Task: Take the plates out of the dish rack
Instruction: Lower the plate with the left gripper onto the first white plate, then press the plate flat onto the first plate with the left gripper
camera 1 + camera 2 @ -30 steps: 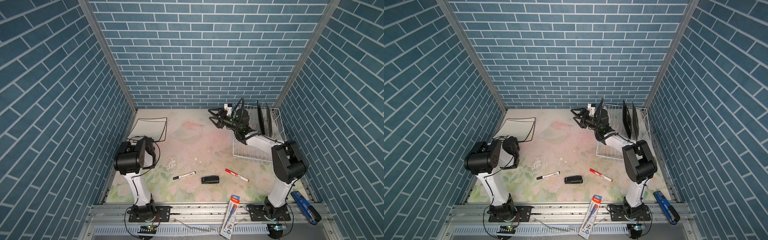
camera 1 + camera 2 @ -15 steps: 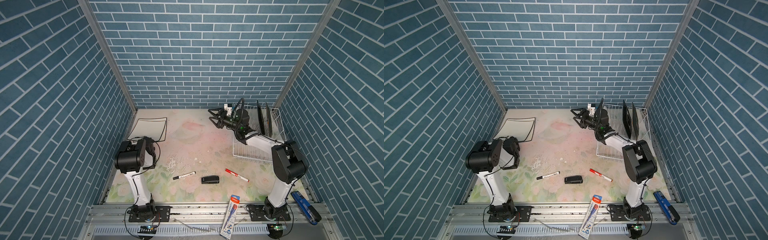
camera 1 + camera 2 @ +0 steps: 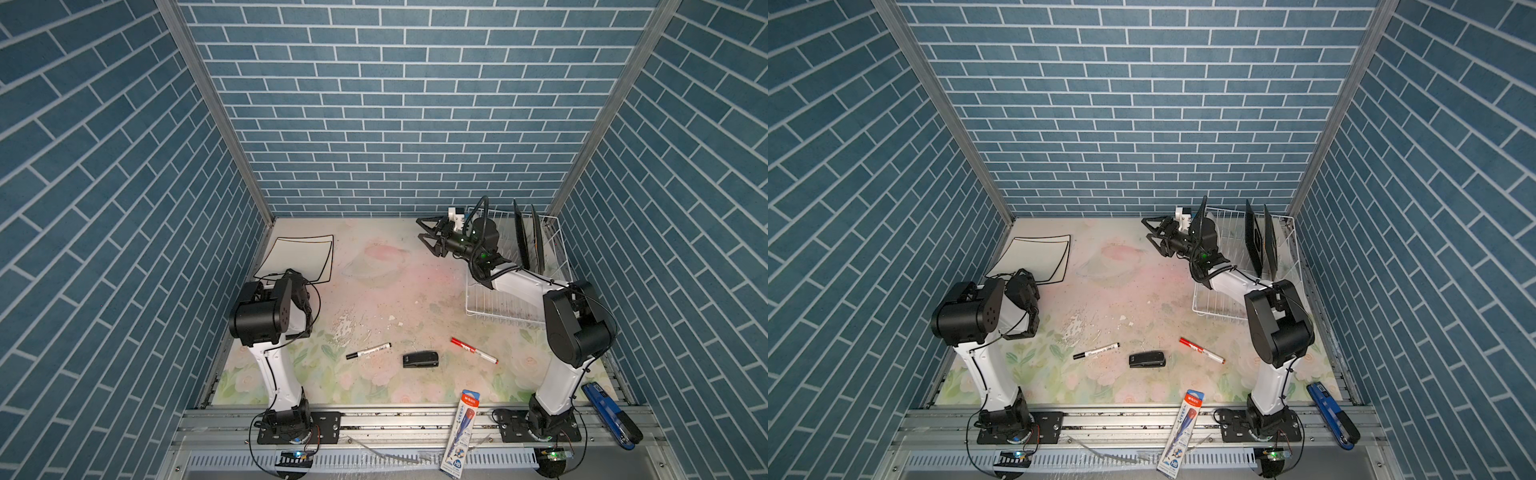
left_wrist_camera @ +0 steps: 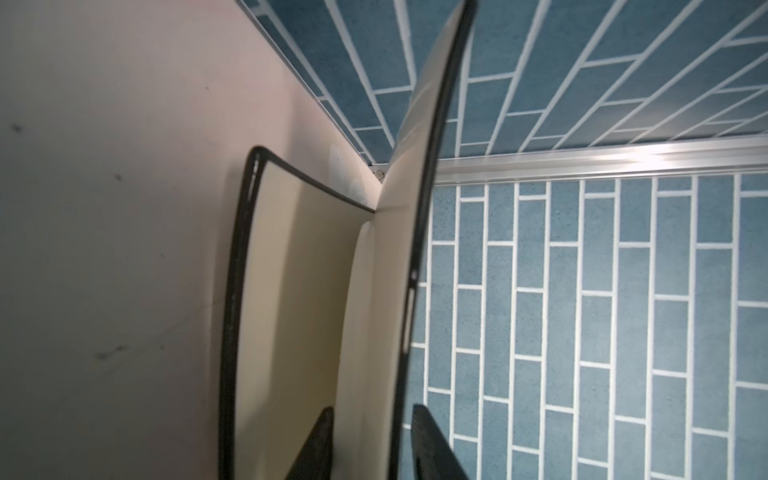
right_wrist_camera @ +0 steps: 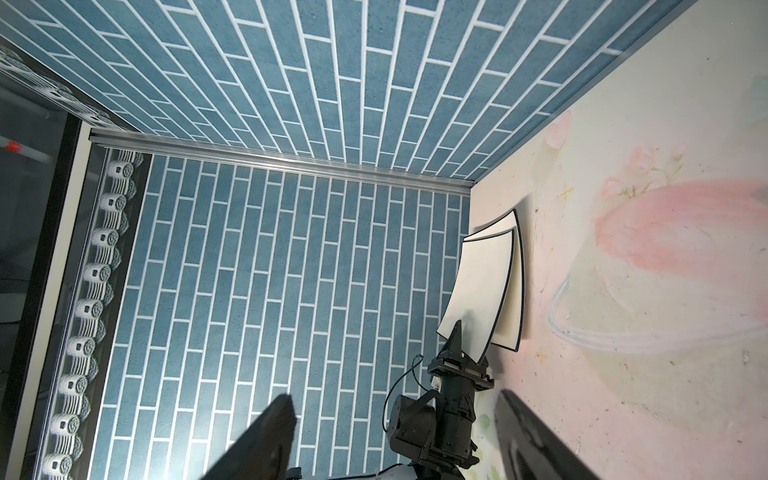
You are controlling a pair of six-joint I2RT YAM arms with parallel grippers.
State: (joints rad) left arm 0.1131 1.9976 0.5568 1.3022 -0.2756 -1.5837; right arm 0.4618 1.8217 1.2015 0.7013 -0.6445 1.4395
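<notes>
White-rimmed in thin black, a square plate (image 4: 374, 332) sits edge-on between the fingers (image 4: 320, 444) of your left gripper (image 4: 372, 411), one on each face. The jaws stand narrow, but you cannot tell whether they pinch the plate or only straddle it. That plate is tilted up over a second white plate (image 4: 291, 291), which lies flat on the floral table (image 3: 374, 299) at centre left in both top views, by the left wall. Your left arm (image 3: 266, 316) is folded tight, elbow high, wrist pointing at the back wall. Your right gripper (image 3: 430, 239) is spread wide and holds nothing. It points toward the left of the frame, just beside the dish rack (image 3: 557, 249) at centre right. Inside the rack two black plates (image 3: 521, 241) stand upright, close together, near its far end. The right arm (image 3: 573, 328) rises from its base and reaches forward over the rack's near right corner.
</notes>
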